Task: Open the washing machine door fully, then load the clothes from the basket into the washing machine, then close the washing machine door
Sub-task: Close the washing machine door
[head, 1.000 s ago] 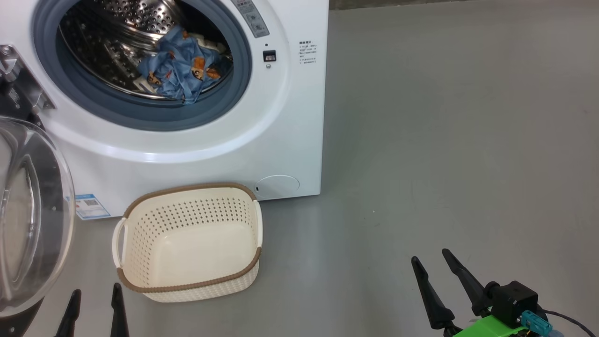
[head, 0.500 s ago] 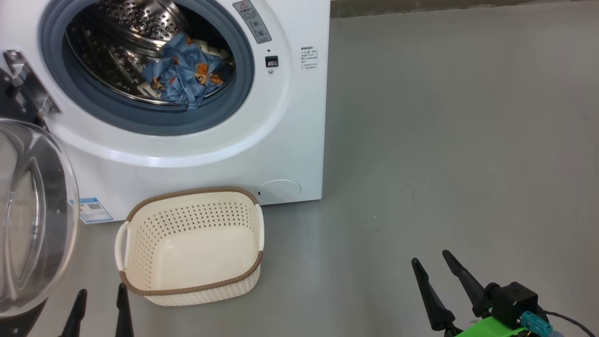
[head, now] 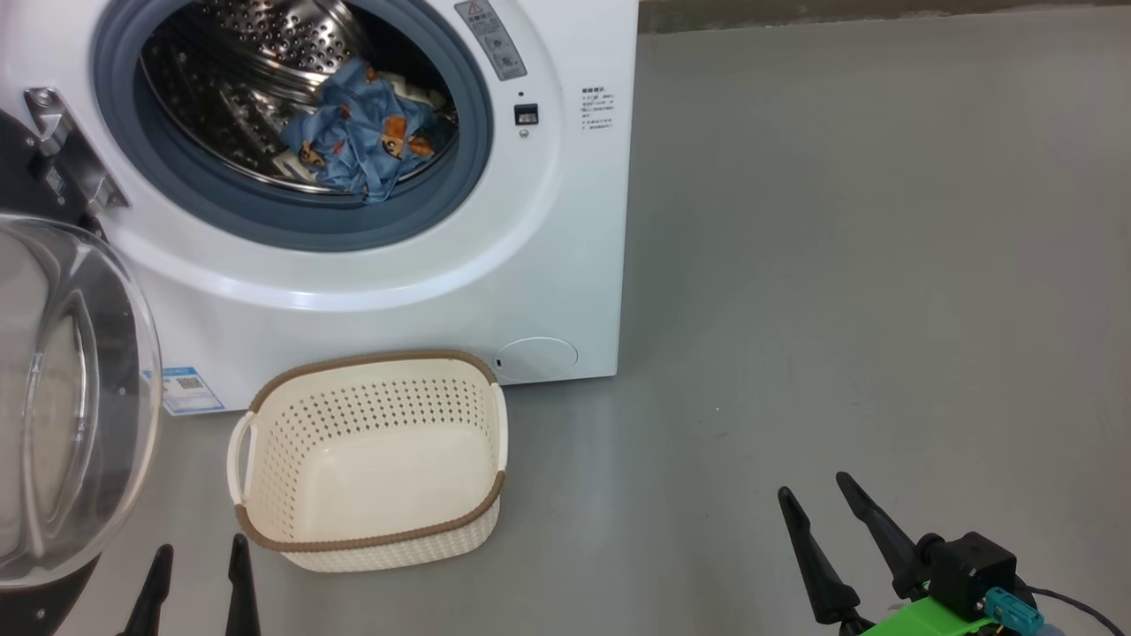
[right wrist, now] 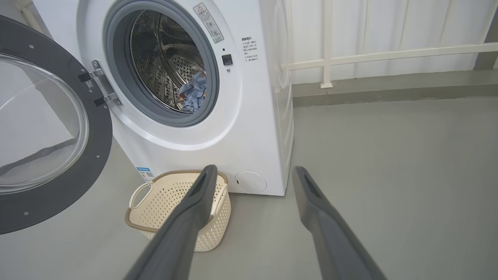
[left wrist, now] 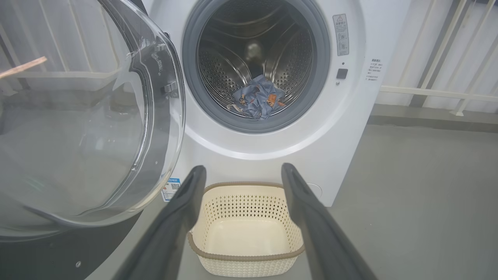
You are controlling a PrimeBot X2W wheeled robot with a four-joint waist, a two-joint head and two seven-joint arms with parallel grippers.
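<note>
Step in hand: judged to be closing the door point(right wrist: 58, 202); loading looked done.
Washing machine point(head: 530, 265): opening uncovered, steel drum point(left wrist: 233, 70) in plain sight.
Door: swung wide on the hinge point(head: 66, 150) at the machine's left, glass dome bulging toward the robot.
Clothes point(head: 362, 141): bunched low in the drum, toward the machine's front; blue printed piece on top.
Basket point(head: 371, 537): on the floor point(head: 839, 265) just before the machine, below the opening, empty.
Left hand point(head: 201, 565): fingers spread wide, holding nothing; low before the machine, near the door's lower rim.
Right hand point(head: 811, 484): fingers spread wide, empty; well off the machine's right front corner.
Doing it well: push with the left hand on the black rim far from the hinge, not the glass; sweep clear of the basket; press until latched.
Hard to make out: whether the blue cloth's tip overlapped the gasket point(head: 292, 221); the cream pieces, mostly buried; the door's latch, unseen; the door's far edge, cut off.
</note>
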